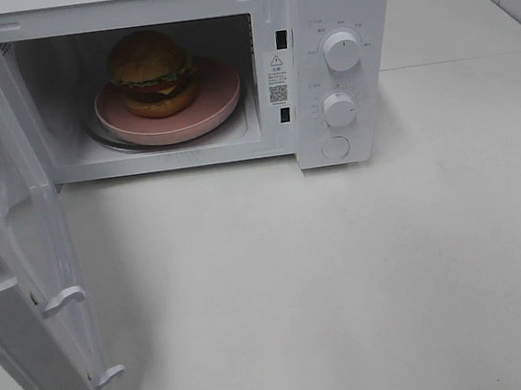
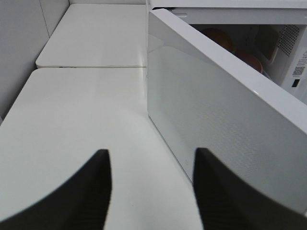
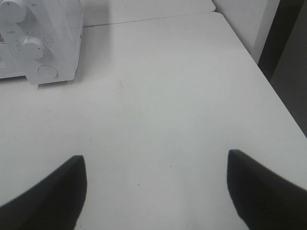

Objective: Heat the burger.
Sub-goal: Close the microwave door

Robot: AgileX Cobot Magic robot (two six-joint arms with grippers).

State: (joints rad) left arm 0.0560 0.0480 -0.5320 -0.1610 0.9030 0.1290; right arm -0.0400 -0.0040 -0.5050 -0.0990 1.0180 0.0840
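Observation:
The burger, with a golden-brown bun, lettuce and a dark patty, sits on a round pink plate inside the white microwave. The microwave door hangs wide open to the left. Neither gripper shows in the exterior high view. In the left wrist view my left gripper hovers over the table beside the outer face of the open door, its fingers apart with nothing between them. My right gripper stands open and empty over bare table, to the right of the microwave.
The microwave has two round knobs and a round button on its right panel. The white table stretches in front of it. A wall borders the table at the left, and the table edge drops off at the right.

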